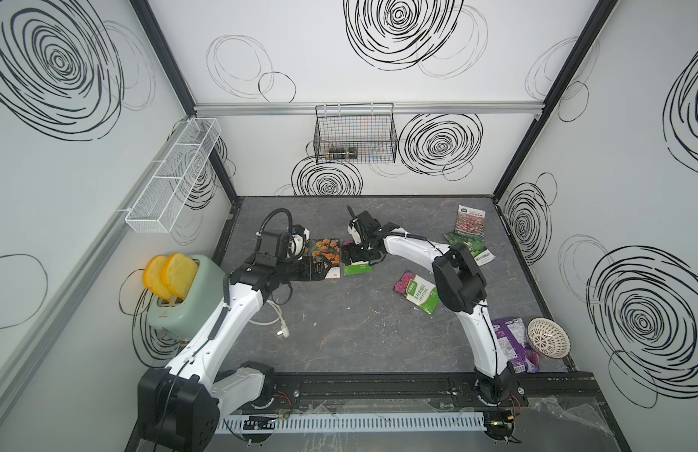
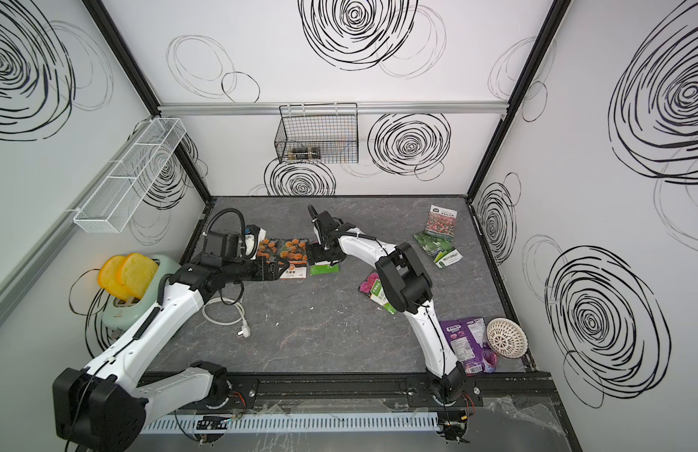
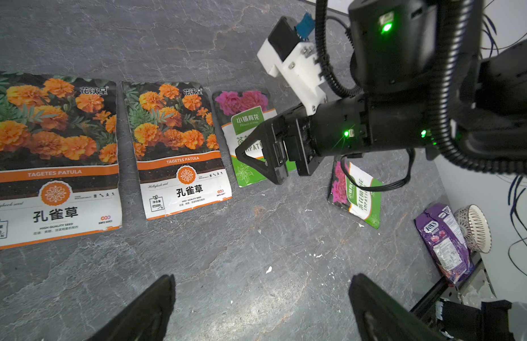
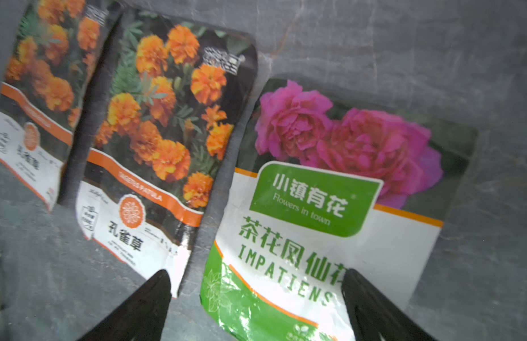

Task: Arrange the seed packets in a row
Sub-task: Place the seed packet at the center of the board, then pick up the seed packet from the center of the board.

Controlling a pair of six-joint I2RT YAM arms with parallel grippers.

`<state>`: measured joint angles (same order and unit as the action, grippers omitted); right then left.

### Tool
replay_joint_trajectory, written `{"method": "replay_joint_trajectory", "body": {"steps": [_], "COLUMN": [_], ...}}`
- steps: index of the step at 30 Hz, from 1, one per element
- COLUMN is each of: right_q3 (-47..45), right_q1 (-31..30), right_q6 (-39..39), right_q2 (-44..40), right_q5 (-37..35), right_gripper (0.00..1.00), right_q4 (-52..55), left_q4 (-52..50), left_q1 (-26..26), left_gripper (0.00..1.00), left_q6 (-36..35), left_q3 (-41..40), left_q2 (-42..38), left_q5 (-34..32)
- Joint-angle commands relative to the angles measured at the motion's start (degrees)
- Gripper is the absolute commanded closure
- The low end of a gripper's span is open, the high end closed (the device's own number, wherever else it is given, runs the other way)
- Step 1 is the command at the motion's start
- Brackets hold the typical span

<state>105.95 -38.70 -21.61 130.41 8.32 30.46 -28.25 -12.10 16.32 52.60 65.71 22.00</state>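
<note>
While the left arm's jaws and the right arm's jaws both stand spread and grip nothing, three seed packets lie side by side left of centre on the gray tabletop (image 2: 320, 332): the first marigold packet (image 2: 268, 247), the second marigold packet (image 2: 294, 252), then an impatiens packet (image 2: 324, 268) beneath the right arm's jaws. A second impatiens packet (image 2: 373, 285) lies tilted, apart, right of centre. The red flower-field packet (image 2: 441, 221) and green-fruit packet (image 2: 437, 246) sit close together at upper right.
</note>
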Motion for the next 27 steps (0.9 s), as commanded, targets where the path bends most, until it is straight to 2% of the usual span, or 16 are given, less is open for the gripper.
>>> {"method": "replay_joint_trajectory", "body": {"steps": [1, 3, 5, 10, 14, 18, 21, 27], "right_q3": [1.58, -2.11, -9.57, -28.89, -41.35, -52.63, -58.2, -65.31], "right_q1": [2.41, 5.16, 8.35, 16.65, 21.7, 28.34, 32.55, 36.17], "right_q6": [-2.4, -4.16, -5.69, -7.81, -9.12, -11.5, -11.37, -10.21], "right_q2": [-5.78, -10.41, -16.39, -31.34, -42.07, -50.46, -54.63, -61.22], "right_q5": [4.52, 6.76, 9.1, 13.17, 13.43, 17.69, 20.3, 21.12], "right_gripper": [0.08, 0.08, 0.08, 0.08, 0.08, 0.09, 0.12, 0.13], "right_q4": [1.09, 0.01, -2.95, -7.6, -8.2, -10.12, -9.6, -7.86], "left_q4": [2.9, 3.65, 4.65, 9.22, 13.86, 17.21, 19.14, 21.39], "left_q1": [0.11, -0.94, -2.8, -11.19, -18.07, -23.43, -26.25, -29.99], "left_gripper": [0.04, 0.04, 0.04, 0.04, 0.04, 0.04, 0.04, 0.04], "left_q6": [1.04, 1.19, 1.63, 4.22, 5.61, 4.97, 4.14, 3.45], "left_q3": [0.75, 0.98, 1.26, 2.45, 4.84, 9.32, 12.7, 18.48], "left_q2": [1.4, 2.58, 3.98, 9.24, 16.32, 24.81, 30.85, 39.84], "left_q5": [-0.1, -0.9, -2.03, -5.06, -5.58, -5.53, -4.57, -2.67]}}
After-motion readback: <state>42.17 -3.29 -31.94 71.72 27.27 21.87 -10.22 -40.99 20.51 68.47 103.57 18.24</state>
